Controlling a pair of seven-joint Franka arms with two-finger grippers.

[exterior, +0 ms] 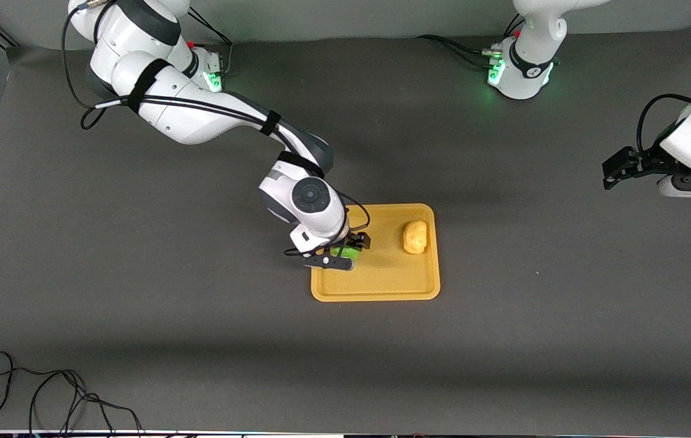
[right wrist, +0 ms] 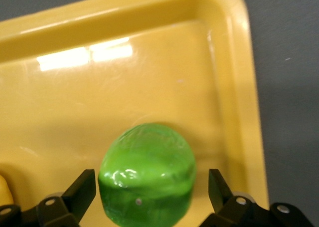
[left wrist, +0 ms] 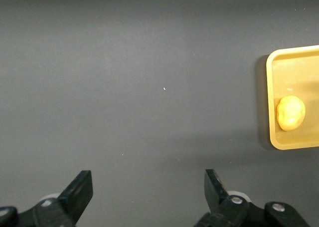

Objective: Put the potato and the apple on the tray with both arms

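Note:
The orange-yellow tray (exterior: 376, 286) lies at mid table. The yellow-tan potato (exterior: 415, 236) lies on it at the left arm's end. The green apple (exterior: 348, 249) rests on the tray at the right arm's end. My right gripper (exterior: 344, 252) is low over the apple, open, one finger on each side with a gap to each. The right wrist view shows the apple (right wrist: 147, 174) between the open fingers of the right gripper (right wrist: 152, 187) on the tray (right wrist: 149, 77). My left gripper (exterior: 610, 173) waits open and empty above bare table at the left arm's end. The left wrist view shows the left gripper (left wrist: 148, 184), the potato (left wrist: 291, 113) and the tray (left wrist: 289, 62).
The table is covered by a dark grey mat (exterior: 199, 316). A loose black cable (exterior: 47, 395) lies at the near corner toward the right arm's end. The left arm's base (exterior: 519, 67) stands at the table's back edge.

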